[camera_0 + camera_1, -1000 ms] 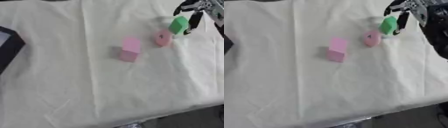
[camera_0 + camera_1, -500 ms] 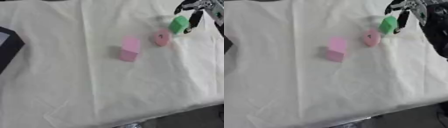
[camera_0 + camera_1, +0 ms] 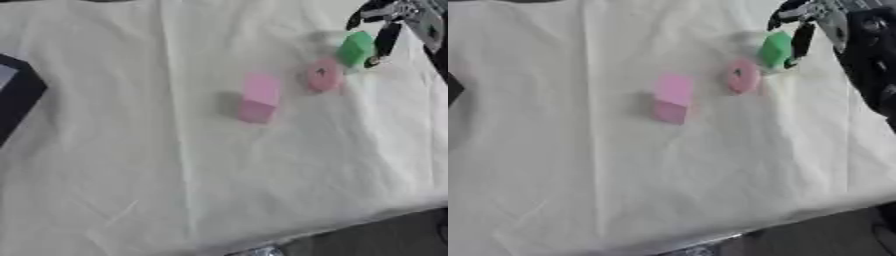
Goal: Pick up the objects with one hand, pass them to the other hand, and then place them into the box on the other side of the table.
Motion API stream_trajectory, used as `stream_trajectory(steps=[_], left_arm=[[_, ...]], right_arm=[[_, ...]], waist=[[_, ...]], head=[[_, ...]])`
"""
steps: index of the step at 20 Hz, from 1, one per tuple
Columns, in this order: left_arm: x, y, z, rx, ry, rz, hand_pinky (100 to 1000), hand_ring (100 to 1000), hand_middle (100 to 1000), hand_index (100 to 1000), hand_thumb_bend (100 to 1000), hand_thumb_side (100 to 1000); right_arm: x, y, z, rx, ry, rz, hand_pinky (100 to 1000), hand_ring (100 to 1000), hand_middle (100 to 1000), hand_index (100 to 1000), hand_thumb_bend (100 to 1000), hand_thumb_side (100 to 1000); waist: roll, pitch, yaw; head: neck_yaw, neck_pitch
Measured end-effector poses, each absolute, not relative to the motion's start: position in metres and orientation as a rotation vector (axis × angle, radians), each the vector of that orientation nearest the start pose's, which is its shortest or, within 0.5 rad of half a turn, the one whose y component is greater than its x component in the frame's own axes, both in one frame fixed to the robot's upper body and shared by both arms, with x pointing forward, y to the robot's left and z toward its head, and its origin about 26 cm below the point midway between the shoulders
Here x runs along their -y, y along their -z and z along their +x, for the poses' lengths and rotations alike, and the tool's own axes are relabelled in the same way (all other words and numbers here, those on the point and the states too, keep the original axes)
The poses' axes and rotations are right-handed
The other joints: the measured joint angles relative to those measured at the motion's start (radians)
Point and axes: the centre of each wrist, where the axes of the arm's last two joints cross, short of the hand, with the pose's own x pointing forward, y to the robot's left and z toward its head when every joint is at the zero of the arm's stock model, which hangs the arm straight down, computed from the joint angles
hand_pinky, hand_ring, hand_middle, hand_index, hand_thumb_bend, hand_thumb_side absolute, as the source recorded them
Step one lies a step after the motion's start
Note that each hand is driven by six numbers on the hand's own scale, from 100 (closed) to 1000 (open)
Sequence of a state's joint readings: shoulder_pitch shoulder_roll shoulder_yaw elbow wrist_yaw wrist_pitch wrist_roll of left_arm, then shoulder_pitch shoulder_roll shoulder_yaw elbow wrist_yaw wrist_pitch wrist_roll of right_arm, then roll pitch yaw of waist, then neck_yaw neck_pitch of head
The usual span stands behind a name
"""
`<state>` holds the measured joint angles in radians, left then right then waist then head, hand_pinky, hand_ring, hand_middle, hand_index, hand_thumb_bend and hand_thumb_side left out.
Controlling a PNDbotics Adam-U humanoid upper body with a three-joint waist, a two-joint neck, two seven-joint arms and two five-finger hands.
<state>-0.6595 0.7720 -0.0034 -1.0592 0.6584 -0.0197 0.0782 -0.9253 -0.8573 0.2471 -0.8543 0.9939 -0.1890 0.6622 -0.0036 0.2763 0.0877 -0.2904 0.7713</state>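
A green block stands at the far right of the white cloth. My right hand reaches in from the upper right corner, its fingers spread open at the block; one dark finger lies against the block's right side and another bends over its top. Just left of it lies a pink round piece, and further left a pink block. The black box shows at the left edge. My left hand appears in no view.
The white cloth covers the whole table, with creases down the middle. The table's front edge runs along the bottom right, with dark floor beyond it.
Nothing has visibly moved; my right hand stays at the green block, and both pink pieces lie where they were.
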Motion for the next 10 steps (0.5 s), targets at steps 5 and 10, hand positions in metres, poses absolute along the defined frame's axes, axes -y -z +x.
stream_trajectory(steps=[5,10], left_arm=[[-0.4433,-0.1989,0.4053,1.823,-0.139,0.201,840,758,785,909,472,820],[-0.4433,-0.1989,0.4053,1.823,-0.139,0.201,840,758,785,909,472,821]], right_arm=[[0.4411,-0.2433,0.4347,0.648,-1.58,-1.08,933,936,880,912,547,100],[0.4428,-0.2419,0.4332,0.645,-1.567,-1.084,934,935,879,914,545,100]], waist=[[0.0,0.003,0.004],[0.0,0.003,0.005]], head=[[-0.004,-0.009],[-0.007,-0.016]])
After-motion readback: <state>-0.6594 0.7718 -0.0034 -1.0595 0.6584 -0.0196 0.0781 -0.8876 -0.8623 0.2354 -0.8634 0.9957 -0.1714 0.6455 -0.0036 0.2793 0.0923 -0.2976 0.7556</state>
